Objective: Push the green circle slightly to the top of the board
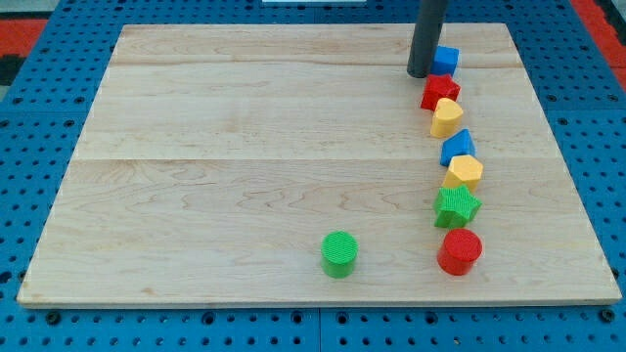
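Observation:
The green circle (339, 253) lies near the view's bottom edge of the wooden board (245, 147), a little right of the middle. My tip (421, 73) is far from it, near the view's top right, touching or just left of a blue block (447, 60). The dark rod rises out of the view's top. The green circle stands alone, apart from the other blocks.
A column of blocks runs down the right side below the blue block: a red block (440, 92), a yellow block (446, 117), a blue block (457, 147), a yellow block (464, 172), a green star (457, 206), a red circle (460, 251). Blue pegboard surrounds the board.

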`<action>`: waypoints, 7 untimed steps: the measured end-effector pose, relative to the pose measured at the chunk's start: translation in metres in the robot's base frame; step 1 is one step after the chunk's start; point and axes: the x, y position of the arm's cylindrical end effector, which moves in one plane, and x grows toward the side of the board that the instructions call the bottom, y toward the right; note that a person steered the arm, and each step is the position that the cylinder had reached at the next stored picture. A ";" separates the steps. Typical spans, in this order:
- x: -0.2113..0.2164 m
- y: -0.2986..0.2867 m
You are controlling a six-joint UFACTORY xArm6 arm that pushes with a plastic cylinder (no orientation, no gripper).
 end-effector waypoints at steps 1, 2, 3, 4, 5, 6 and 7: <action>0.006 -0.052; 0.050 -0.098; 0.130 -0.133; 0.211 -0.190; 0.291 -0.223; 0.327 -0.214; 0.325 -0.124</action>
